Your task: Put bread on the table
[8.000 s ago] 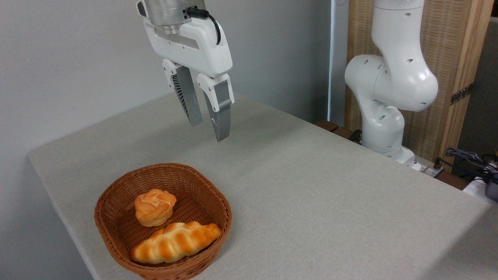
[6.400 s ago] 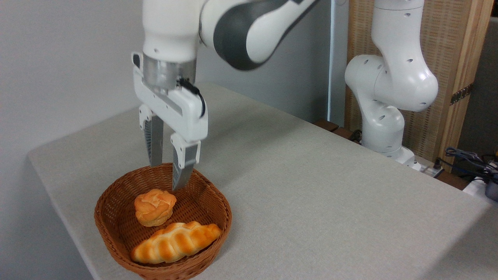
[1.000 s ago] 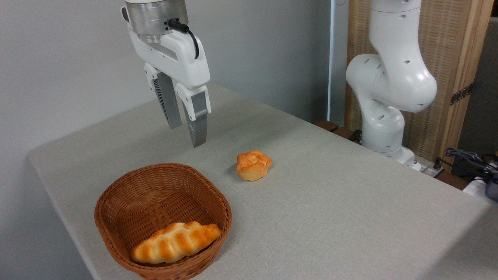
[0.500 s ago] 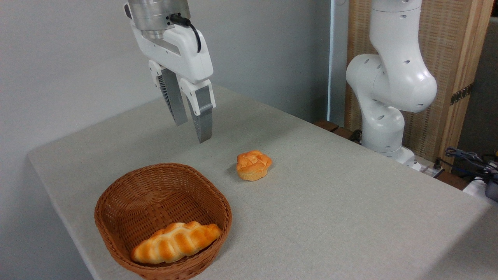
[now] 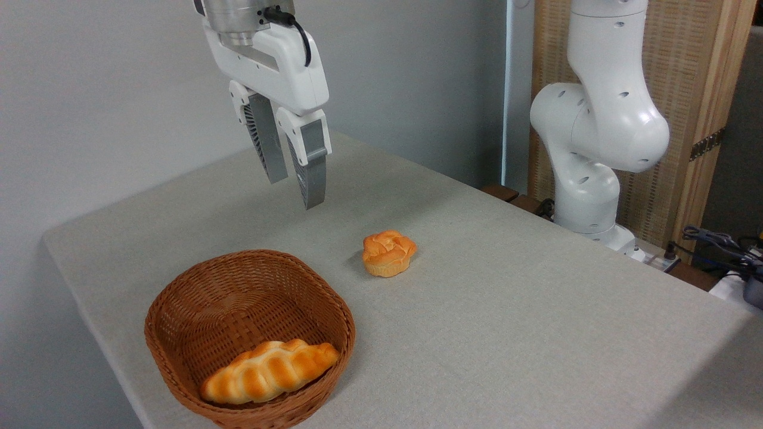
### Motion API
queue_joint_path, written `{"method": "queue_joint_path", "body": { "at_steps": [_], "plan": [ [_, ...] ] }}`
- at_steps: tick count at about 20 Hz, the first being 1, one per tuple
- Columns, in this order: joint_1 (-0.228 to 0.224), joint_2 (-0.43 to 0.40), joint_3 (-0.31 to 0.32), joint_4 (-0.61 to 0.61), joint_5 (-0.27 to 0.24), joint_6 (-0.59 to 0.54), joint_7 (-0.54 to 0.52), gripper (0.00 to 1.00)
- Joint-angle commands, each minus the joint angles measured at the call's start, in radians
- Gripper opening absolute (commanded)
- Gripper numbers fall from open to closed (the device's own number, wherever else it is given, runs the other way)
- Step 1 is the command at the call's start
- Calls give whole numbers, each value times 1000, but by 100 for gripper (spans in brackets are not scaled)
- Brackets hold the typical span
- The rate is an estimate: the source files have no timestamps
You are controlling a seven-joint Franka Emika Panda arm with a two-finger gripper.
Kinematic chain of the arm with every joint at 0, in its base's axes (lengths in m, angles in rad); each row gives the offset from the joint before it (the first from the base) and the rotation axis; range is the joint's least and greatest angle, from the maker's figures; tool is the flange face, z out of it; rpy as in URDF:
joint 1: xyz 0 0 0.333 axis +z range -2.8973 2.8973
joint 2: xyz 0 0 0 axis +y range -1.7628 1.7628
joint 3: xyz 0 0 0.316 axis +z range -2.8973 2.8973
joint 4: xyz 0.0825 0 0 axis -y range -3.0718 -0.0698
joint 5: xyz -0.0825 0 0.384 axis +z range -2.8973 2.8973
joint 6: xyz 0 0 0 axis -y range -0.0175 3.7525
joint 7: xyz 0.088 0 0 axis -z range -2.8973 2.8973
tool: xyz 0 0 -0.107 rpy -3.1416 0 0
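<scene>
Knotted round bun (image 5: 388,253) resting upright on the grey bench (image 5: 506,310), at 2 o'clock from the wicker basket (image 5: 179,310) holding a braided loaf (image 5: 269,369). Claw (image 5: 296,190) raised at 10 o'clock from the bun, fingers spread, empty.

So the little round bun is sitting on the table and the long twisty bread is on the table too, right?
Not quite. The little round bun is on the table, but the long twisty bread lies inside the basket, as the camera view shows.
</scene>
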Motion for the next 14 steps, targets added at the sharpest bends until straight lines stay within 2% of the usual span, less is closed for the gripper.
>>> {"method": "queue_joint_path", "body": {
  "at_steps": [1, 14],
  "plan": [
    [-3, -8, 2, 3, -16, 19, -12, 100],
    [0, -27, 11, -13, -22, 19, -12, 100]
  ]
}}
